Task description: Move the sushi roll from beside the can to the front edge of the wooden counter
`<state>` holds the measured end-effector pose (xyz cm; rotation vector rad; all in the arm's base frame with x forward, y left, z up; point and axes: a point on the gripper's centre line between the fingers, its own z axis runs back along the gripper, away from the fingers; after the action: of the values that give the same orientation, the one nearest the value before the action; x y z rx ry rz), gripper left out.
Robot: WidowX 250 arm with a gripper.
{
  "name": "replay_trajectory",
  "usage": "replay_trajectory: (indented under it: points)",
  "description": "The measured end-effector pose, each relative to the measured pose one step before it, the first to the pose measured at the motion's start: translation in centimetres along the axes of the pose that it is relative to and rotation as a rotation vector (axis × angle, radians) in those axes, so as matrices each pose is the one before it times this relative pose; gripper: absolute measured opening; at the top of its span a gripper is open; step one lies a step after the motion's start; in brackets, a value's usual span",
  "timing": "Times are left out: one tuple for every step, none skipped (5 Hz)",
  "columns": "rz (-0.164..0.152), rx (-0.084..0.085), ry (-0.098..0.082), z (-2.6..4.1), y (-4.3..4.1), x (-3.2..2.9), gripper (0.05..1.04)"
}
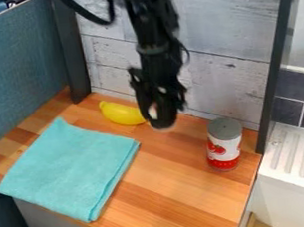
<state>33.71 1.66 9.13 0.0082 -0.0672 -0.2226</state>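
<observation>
Yellow banana (121, 113): lying on the wooden counter (181, 183), upper left of centre, near the back wall (224, 34), its right end close beside the gripper (164, 123) in the view. Arm (153, 40): black, entering at the top edge, hanging nearly vertical, gripper pointing down just above the frame's centre. Whether the gripper is open, closed or holding anything cannot be determined; a pale patch at its lower part is not identifiable. Folded turquoise cloth (69, 167): flat, left and lower left. Can (224, 144): upright, right of centre, grey top, white-and-red label with tomato artwork. Blue-grey partition (21, 72): left edge. White ridged surface (295, 158): right edge, beyond a dark post (276, 64)
</observation>
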Motion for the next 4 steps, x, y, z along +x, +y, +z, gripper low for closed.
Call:
replay_trajectory:
  points:
    - [-0.0239, 0.0284, 0.0381, 0.747, -2.970, -3.146, 0.543]
    - [-0.1201, -0.0507, 0.0810, -1.782, -4.485, -2.632, 0.543]
    - [-0.0730, -0.0037, 0.0179, -0.416, -2.960, -1.696, 0.543]
    - [-0.0450, 0.0053, 0.0010, -0.787, -1.323, -0.183, 0.543]
